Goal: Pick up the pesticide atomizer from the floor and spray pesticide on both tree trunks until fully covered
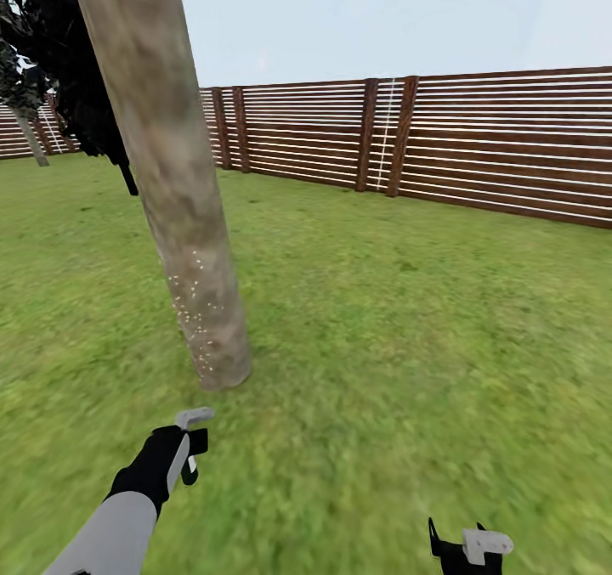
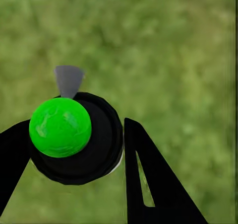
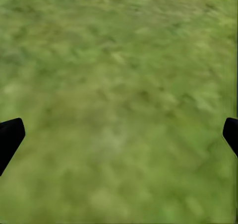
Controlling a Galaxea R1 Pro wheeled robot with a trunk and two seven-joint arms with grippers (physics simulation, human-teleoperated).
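Observation:
A thick pale grey-beige tree trunk [image 1: 183, 218] leans up from the grass just ahead and left, with small white specks on its lower part. My left gripper [image 1: 189, 454] is a short way in front of the trunk's base, shut on the pesticide atomizer [image 1: 194, 418], whose pale grey trigger head points toward the trunk. In the left wrist view the atomizer [image 2: 94, 154] is a round black body with a bright green ball on it and a grey nozzle, held between the black fingers [image 2: 148, 184]. My right gripper [image 1: 463, 545] is low at the right, open over grass [image 3: 119, 134]. A second tree [image 1: 31, 138] stands far off at the left.
A red-brown slatted fence [image 1: 476, 150] runs across the back of the lawn. Dark foliage [image 1: 76, 91] hangs behind the near trunk at the upper left. Open grass [image 1: 408, 320] stretches to the right of the trunk.

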